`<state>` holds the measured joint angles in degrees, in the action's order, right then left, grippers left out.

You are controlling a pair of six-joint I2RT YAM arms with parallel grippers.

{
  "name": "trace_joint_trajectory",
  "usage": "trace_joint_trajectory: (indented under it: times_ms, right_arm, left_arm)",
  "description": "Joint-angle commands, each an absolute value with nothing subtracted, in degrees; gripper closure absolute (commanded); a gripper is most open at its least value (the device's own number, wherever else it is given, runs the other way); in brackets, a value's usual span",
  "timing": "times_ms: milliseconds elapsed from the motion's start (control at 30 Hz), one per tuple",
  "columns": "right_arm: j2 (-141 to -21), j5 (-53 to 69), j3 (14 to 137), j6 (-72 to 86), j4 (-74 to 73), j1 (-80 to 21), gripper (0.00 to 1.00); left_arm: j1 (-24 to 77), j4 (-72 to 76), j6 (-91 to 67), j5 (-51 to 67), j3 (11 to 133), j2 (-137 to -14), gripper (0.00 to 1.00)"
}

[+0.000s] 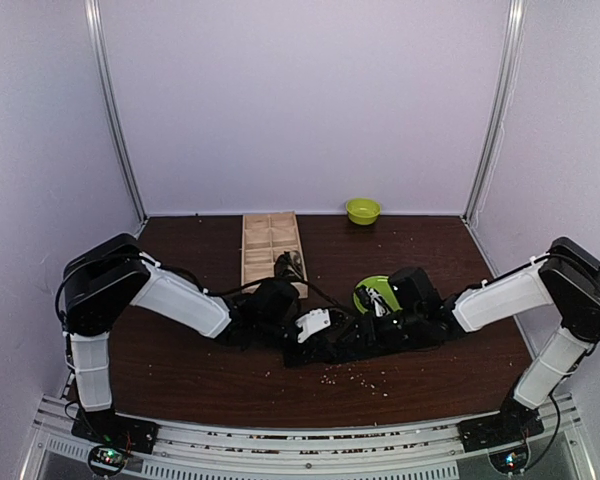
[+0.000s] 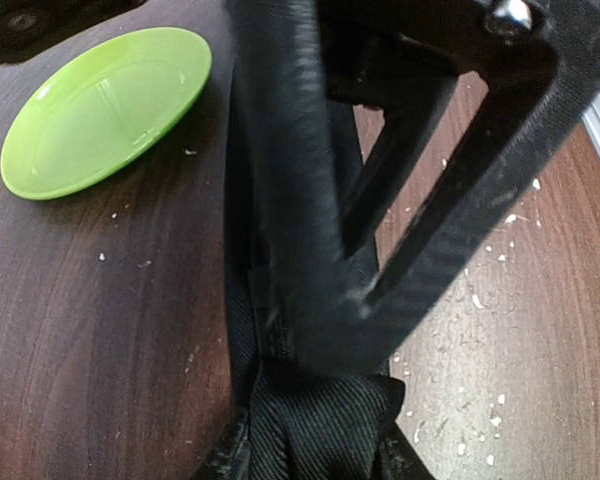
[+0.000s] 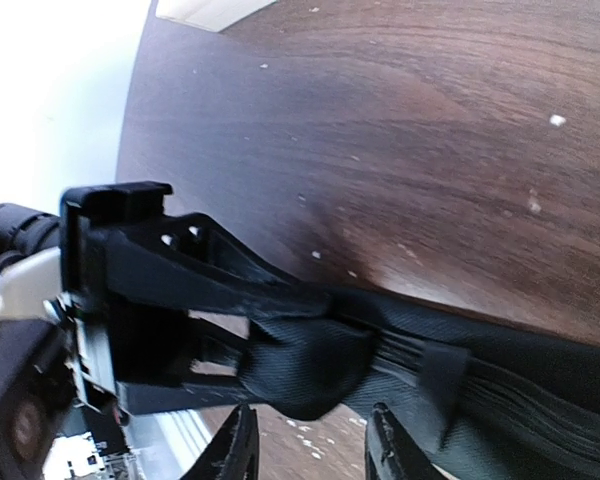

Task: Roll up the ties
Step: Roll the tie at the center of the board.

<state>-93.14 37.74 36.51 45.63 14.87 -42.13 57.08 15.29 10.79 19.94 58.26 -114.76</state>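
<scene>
One black tie (image 3: 500, 395) lies as a flat band on the brown table, its end bunched into a fold (image 3: 310, 368). My left gripper (image 2: 310, 445) is shut on that fold; the ribbed fabric fills the gap between its fingers. In the right wrist view its two black fingers (image 3: 190, 275) reach in from the left and close on the fold. My right gripper (image 3: 310, 450) is open, its tips just short of the fold, with table showing between them. In the top view the left gripper (image 1: 338, 345) and the right gripper (image 1: 372, 335) meet mid-table and hide the tie.
A green plate (image 1: 377, 292) lies just behind the grippers and also shows in the left wrist view (image 2: 105, 100). A wooden compartment tray (image 1: 271, 248) stands at the back centre-left and a small green bowl (image 1: 363, 210) at the back wall. Pale crumbs (image 1: 355, 378) dot the table.
</scene>
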Motion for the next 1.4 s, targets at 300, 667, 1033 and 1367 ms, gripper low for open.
trace_joint_trajectory:
  times_ms: [300, 667, 1033, 1367]
  right_arm:
    - [-100.6, 38.1, 44.1, 47.9, 13.1, -45.1, 0.67]
    - [-102.9, 36.7, 43.8, 44.1, 9.0, -45.3, 1.0]
    - [-101.4, 37.5, 37.2, 47.5, 19.0, -43.8, 1.0]
    - [-101.5, 40.4, 30.8, 53.5, 33.1, -40.9, 1.0]
  left_arm:
    - [57.1, 5.7, 13.4, 16.9, 58.5, -115.6, 0.68]
    - [57.1, 4.1, 14.5, 16.5, 60.2, -116.3, 0.67]
    - [56.5, 16.1, 10.0, 15.1, 54.2, -112.1, 0.32]
    - [56.8, 43.0, 1.0, 16.2, 43.8, -111.9, 0.22]
